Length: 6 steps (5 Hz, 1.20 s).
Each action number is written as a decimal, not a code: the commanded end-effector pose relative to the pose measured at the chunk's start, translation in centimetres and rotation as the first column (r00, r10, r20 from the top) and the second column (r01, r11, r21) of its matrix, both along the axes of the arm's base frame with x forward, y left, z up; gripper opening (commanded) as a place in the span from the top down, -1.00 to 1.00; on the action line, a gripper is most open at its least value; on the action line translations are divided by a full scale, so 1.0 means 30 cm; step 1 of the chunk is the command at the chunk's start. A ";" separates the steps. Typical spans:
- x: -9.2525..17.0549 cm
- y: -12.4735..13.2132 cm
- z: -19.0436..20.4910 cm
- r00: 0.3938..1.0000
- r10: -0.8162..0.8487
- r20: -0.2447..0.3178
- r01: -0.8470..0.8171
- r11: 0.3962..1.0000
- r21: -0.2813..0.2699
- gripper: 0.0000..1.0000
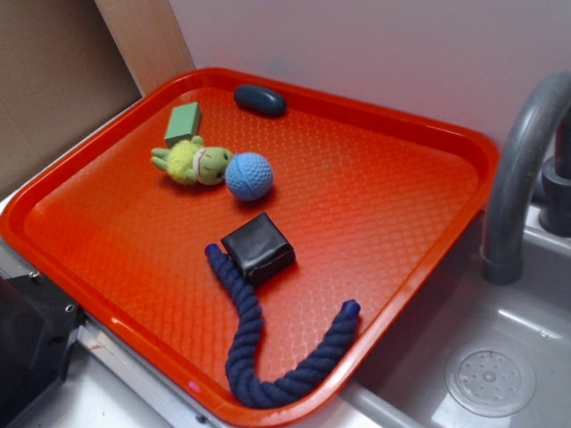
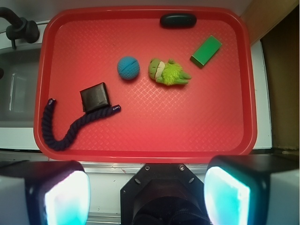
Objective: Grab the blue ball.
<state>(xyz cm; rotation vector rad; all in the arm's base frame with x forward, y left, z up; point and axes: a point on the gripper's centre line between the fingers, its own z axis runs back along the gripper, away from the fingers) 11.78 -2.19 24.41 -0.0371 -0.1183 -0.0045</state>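
The blue ball point(image 1: 249, 176) is small, light blue and knitted. It lies on the red tray point(image 1: 384, 205) right beside the green plush toy point(image 1: 194, 162). In the wrist view the blue ball point(image 2: 128, 67) sits in the tray's upper middle, left of the plush toy point(image 2: 167, 72). My gripper point(image 2: 147, 194) is open and empty, its two fingers wide apart at the bottom of the wrist view, high above the tray's near edge and far from the ball. The gripper is out of the exterior view.
On the tray point(image 2: 253, 93) also lie a green block point(image 2: 206, 50), a dark navy oval pebble point(image 2: 178, 20), a black square pad point(image 2: 95, 97) and a navy twisted rope point(image 2: 65, 131). A sink with a grey faucet point(image 1: 517, 169) stands right of the tray.
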 end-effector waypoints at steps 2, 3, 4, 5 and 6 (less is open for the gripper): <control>0.161 -0.054 -0.104 0.978 -0.200 0.057 0.201 0.980 -0.004 -1.00; 0.276 -0.096 -0.163 0.933 -0.299 0.202 0.288 0.954 0.079 -1.00; 0.374 -0.167 -0.304 0.869 -0.451 0.204 0.442 0.892 0.092 -1.00; 0.421 -0.207 -0.465 0.846 -0.523 0.106 0.516 0.852 0.086 -1.00; 0.439 -0.167 -0.605 0.852 -0.523 0.011 0.517 0.845 0.133 -1.00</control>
